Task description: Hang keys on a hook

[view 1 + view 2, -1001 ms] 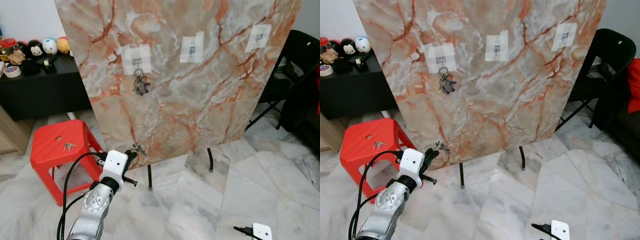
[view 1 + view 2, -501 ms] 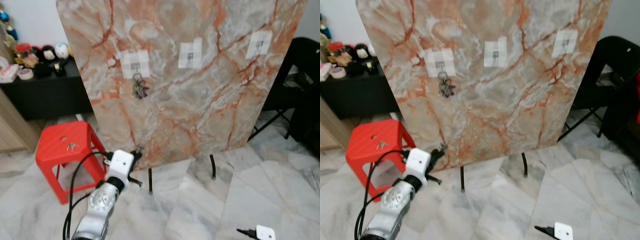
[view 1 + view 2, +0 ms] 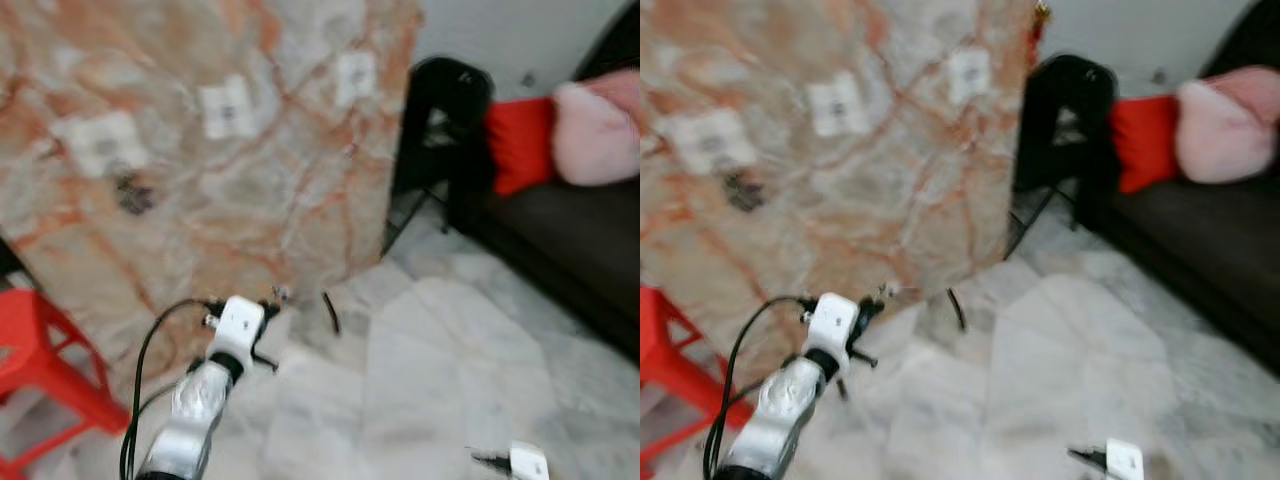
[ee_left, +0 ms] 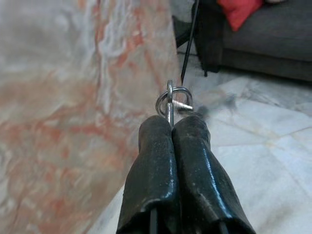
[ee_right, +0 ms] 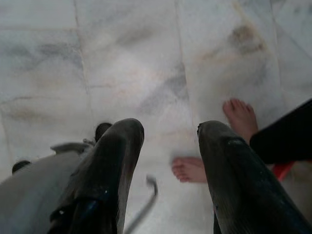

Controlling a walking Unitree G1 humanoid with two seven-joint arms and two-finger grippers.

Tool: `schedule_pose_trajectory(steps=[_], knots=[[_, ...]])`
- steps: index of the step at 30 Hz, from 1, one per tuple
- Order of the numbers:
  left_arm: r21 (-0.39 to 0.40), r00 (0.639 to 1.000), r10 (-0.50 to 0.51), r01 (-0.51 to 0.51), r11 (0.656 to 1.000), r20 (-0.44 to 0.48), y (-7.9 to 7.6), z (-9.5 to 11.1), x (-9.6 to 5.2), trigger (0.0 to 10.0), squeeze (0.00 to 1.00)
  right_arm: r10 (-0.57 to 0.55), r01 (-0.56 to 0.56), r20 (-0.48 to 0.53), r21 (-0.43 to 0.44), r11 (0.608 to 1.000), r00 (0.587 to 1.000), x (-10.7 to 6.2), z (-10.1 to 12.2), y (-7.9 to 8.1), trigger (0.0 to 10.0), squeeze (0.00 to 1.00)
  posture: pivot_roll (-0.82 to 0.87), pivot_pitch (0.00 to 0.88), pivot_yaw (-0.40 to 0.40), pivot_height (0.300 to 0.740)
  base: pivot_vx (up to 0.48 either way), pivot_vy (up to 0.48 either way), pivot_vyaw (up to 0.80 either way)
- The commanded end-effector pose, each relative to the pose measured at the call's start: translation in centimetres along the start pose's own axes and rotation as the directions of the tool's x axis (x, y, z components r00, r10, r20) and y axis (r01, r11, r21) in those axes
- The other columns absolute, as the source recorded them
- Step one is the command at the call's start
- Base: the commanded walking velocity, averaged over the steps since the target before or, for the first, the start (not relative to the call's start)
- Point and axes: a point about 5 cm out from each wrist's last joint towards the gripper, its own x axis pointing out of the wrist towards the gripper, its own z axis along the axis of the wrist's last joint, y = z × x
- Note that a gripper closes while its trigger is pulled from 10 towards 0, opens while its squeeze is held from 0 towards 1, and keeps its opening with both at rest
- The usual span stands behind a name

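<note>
My left gripper (image 4: 171, 127) is shut on a silver key ring (image 4: 172, 99), whose keys stick out past the fingertips. In the blurred left eye view this gripper (image 3: 272, 300) is held low in front of the marble board (image 3: 250, 190). The board carries three white patches with hooks (image 3: 103, 140), (image 3: 226, 107), (image 3: 354, 72). A dark bunch of keys (image 3: 130, 195) hangs under the leftmost patch. My right gripper (image 5: 168, 131) hangs low over the floor, open with nothing between its fingers, and it sits at the bottom right in the left eye view (image 3: 482, 460).
A red stool (image 3: 30, 350) stands at the left. A black folding chair (image 3: 440, 110) is right of the board, beside a dark sofa (image 3: 560, 250) with a red cushion (image 3: 520, 140) and a pink one (image 3: 600, 120). A person's bare feet (image 5: 239, 114) stand on the marble floor.
The camera has swung to the right and the picture is blurred, so the board sits further left and the sofa has come into view. My left gripper still holds the keys low by the board.
</note>
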Motion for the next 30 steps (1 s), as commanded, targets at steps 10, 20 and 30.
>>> schedule_pose_trajectory(steps=[10, 20, 30], knots=[[-0.019, 0.994, 0.098, -0.097, 0.995, 0.041, 1.1, 1.0, 0.1, 10.0, 0.0, 0.016, -0.017, 0.024, 0.006, 1.0, 1.0, 0.1, 0.6, 0.4, 10.0, 0.0, 0.03, 0.0, -0.01, 0.74, 0.0, 0.0, 0.0], [-0.051, 0.985, 0.169, -0.166, 0.985, 0.048, 1.8, 1.6, 0.2, 10.0, 0.0, 0.026, -0.026, 0.028, 0.004, 1.0, 0.999, 0.1, 0.8, 0.5, 10.0, 0.0, 0.04, 0.0, -0.015, 0.74, 0.199, 0.0, 0.0], [-0.072, 0.978, 0.201, -0.198, 0.978, 0.048, 2.3, 1.7, 0.3, 10.0, 0.0, 0.038, -0.037, 0.033, -0.016, 0.999, 0.999, 0.1, 0.9, 0.6, 10.0, 0.0, 0.03, 0.0, -0.013, 0.74, 0.28, 0.0, 0.0]])
